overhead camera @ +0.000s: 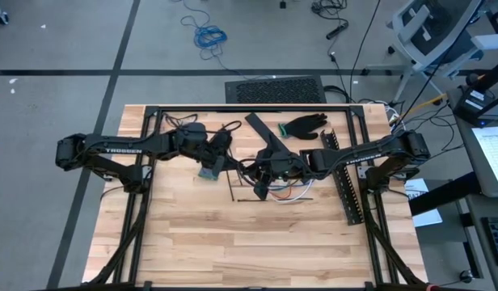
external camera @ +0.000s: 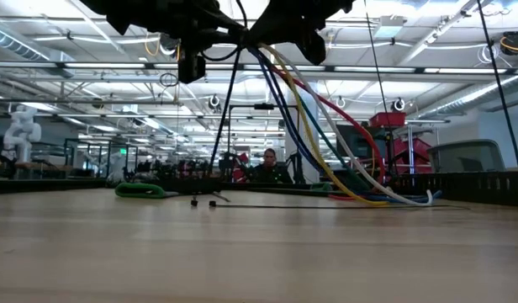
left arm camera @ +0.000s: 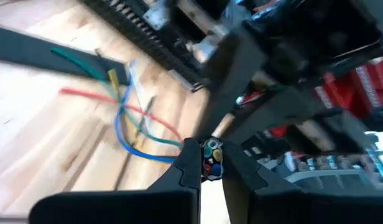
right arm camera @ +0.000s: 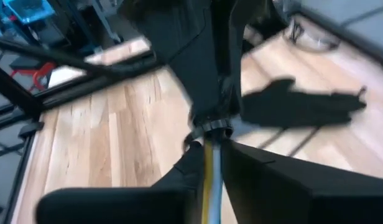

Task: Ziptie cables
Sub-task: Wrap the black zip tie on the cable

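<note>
Now, cables (external camera: 326,126): lifted above the table (overhead camera: 233,242), loose ends trailing onto it.
Left pincer (left arm camera: 210,163): narrow, pinching the bundle end.
Right pincer (right arm camera: 210,158): narrow around the wires.
Risk: bundle may slip out if either grip loosens.

Clear wood at six o'clock, clutter at twelve

You have bare table (overhead camera: 233,250) toward six; black glove (overhead camera: 304,125) at twelve, slotted strip (overhead camera: 346,190) at three, and both arms block centre.
</note>
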Controlling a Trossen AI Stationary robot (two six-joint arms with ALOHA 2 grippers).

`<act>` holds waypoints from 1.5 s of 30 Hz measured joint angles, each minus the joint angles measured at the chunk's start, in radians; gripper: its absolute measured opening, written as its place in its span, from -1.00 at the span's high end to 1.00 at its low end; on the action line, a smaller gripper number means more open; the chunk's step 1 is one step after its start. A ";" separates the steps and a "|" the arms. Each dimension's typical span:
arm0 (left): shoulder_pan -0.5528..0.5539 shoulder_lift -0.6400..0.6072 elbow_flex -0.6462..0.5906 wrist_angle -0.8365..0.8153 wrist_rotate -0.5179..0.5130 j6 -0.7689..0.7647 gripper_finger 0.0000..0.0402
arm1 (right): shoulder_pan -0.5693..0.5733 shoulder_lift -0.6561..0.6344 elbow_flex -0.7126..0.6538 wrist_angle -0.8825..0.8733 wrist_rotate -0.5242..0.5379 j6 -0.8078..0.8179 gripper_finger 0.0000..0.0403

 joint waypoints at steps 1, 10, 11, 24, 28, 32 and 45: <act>0.002 0.000 -0.003 -0.017 -0.006 0.000 0.82 | 0.001 -0.001 0.000 -0.023 -0.003 0.009 0.73; 0.010 -0.022 -0.003 -0.187 -0.045 0.075 0.83 | 0.005 -0.002 0.001 -0.245 -0.001 0.016 0.36; 0.010 -0.031 -0.003 -0.206 -0.061 0.090 0.83 | 0.005 -0.002 0.001 -0.259 0.000 0.017 0.32; -0.039 -0.099 0.139 -0.449 -0.097 0.188 0.83 | 0.010 -0.002 0.000 -0.344 0.006 -0.003 0.25; -0.095 -0.102 0.153 -0.487 -0.075 0.213 0.83 | 0.003 -0.002 0.000 -0.551 0.129 -0.017 0.25; -0.197 -0.104 0.154 -0.595 -0.161 0.290 0.83 | -0.002 -0.008 -0.021 -0.693 0.189 -0.027 0.25; -0.402 -0.082 0.075 -0.629 -0.471 0.296 0.83 | 0.023 -0.021 -0.206 -0.466 0.049 0.095 0.25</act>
